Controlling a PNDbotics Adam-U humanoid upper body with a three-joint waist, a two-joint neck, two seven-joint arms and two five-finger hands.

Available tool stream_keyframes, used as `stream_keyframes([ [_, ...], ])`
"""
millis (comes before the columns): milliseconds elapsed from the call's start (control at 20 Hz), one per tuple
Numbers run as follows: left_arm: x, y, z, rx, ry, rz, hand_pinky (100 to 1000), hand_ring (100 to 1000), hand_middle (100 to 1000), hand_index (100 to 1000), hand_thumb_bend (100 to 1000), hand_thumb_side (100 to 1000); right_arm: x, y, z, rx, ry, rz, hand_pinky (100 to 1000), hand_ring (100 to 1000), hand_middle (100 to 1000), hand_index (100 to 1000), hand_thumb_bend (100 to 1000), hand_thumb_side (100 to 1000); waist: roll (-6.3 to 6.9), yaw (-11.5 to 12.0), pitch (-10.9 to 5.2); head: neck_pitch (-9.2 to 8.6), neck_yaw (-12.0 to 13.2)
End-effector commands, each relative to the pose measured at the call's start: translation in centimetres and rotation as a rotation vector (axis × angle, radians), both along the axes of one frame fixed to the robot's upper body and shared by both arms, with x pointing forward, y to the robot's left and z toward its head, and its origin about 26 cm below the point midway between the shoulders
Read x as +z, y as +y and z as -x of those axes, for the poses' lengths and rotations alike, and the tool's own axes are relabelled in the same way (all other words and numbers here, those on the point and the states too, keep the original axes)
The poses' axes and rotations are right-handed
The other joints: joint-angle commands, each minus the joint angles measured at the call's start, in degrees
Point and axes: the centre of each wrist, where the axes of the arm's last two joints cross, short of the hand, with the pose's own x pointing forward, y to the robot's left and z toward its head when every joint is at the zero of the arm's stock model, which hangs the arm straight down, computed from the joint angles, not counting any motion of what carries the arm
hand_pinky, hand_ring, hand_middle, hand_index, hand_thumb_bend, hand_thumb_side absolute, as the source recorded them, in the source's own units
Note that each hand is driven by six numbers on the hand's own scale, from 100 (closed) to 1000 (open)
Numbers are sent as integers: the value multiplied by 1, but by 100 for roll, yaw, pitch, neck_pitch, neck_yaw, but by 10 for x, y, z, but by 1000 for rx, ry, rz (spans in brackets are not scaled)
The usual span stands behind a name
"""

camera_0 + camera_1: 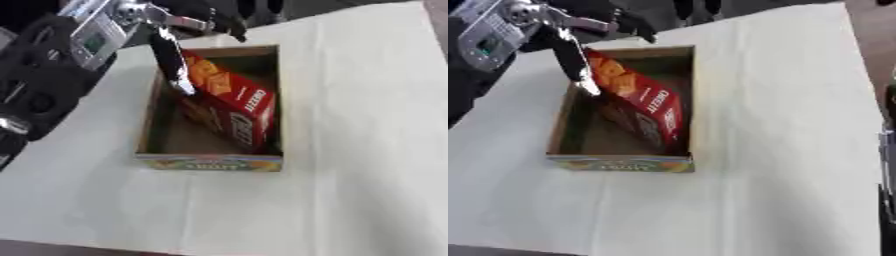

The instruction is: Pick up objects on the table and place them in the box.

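**Clerk:** Item one, nearest?

**Me:** Table under white cloth point(350, 190), bare along the near edge. At its middle, one cardboard box point(210, 162), open-topped, printed near wall, long axis running 6 to 12 o'clock.

**Clerk:** Item two?

**Me:** One red cracker box point(236, 102), already inside the cardboard box, tilted, leaning toward the right wall. Long axis runs from about 11 o'clock down to 5 o'clock; upper end high, lower end on the floor.

**Clerk:** Item three, the hand?

**Me:** My left hand point(171, 55), entering from 10 o'clock, above the far left corner. Fingers straight and extended, one tip at the cracker box's upper left edge, curled round nothing. The cracker box lies at 5 o'clock from my fingertips.

**Clerk:** Right hand?

**Me:** Partly shown, at the right edge. Left is nearer; withdrawing toward 10 o'clock looks right.
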Motion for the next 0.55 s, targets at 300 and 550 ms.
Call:
stream_keyframes([
  [300,59,24,41,-288,-229,185,871,923,952,1000,289,681,4,-1,2,0,-16,-7,401,737,808,839,100,751,-50,99,-55,25,-94],
  [550,49,56,54,-326,-212,567,858,929,948,994,100,911,5,-1,2,-2,-15,-2,398,737,808,839,100,751,-57,180,-33,24,-106],
])
